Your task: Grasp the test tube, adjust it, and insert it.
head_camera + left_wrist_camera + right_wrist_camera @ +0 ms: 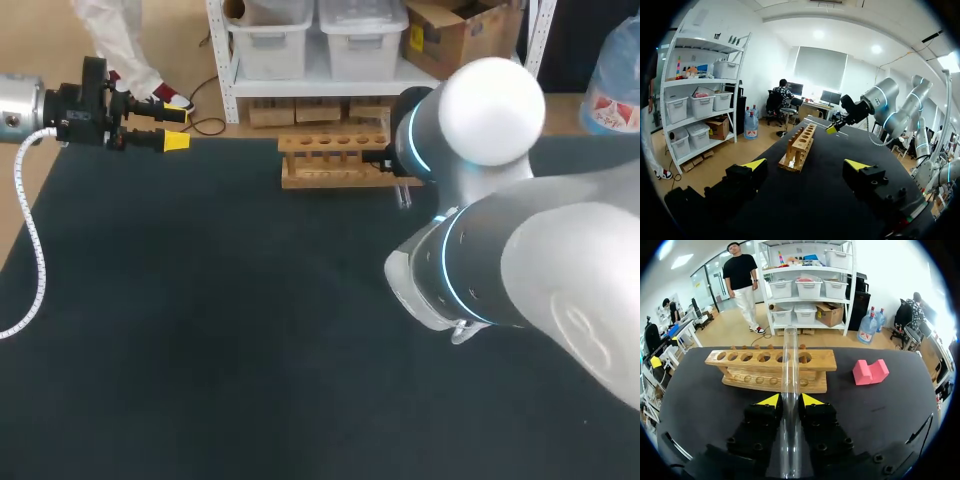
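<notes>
Tube (788, 355) pinched between right fingers (811, 400), pointing over rack (817, 360), likely lining up a hole | left fingers (754, 165) spread, holding nothing, well apart at counter (200, 330) edge

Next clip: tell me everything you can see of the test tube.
The test tube is a long, straight, clear tube, glass or clear plastic by its look, and it seems empty. The right gripper clamps it, a yellow-tipped finger on each side. It lies along them, sticking out ahead and back toward the wrist. Its far end points at the wooden rack and crosses the row of holes in the right wrist view. Whether it touches the rack I cannot tell.
</notes>
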Robot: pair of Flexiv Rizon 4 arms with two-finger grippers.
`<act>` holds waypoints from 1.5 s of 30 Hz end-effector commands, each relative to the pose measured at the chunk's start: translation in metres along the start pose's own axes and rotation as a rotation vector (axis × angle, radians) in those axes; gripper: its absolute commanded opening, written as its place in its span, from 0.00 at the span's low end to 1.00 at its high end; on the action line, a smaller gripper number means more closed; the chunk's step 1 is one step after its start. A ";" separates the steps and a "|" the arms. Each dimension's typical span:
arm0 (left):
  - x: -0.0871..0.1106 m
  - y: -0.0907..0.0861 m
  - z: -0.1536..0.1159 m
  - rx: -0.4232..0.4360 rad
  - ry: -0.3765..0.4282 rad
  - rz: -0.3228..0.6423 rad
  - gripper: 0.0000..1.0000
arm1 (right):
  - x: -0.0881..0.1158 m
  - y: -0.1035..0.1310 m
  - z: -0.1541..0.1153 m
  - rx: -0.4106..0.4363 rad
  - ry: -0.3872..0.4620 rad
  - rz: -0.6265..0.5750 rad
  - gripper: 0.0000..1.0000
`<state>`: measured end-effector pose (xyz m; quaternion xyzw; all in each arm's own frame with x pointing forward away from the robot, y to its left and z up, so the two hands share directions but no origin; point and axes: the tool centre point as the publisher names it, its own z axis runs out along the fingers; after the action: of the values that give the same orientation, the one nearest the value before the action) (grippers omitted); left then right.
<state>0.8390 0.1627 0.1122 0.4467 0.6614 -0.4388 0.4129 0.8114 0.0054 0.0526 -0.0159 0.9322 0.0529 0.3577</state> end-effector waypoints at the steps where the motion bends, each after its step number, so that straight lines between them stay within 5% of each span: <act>1: 0.001 0.001 0.000 0.001 -0.001 0.001 1.00 | -0.002 0.005 0.009 0.023 0.010 0.007 0.00; 22: 0.001 0.001 0.000 0.001 -0.001 0.001 1.00 | 0.005 0.002 0.021 0.009 0.086 0.020 0.00; 45: 0.001 0.001 0.000 0.001 -0.001 0.001 1.00 | -0.012 -0.006 0.024 -0.021 0.109 0.006 0.00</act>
<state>0.8390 0.1627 0.1122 0.4467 0.6614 -0.4388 0.4129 0.8292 0.0017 0.0421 -0.0174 0.9449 0.0611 0.3211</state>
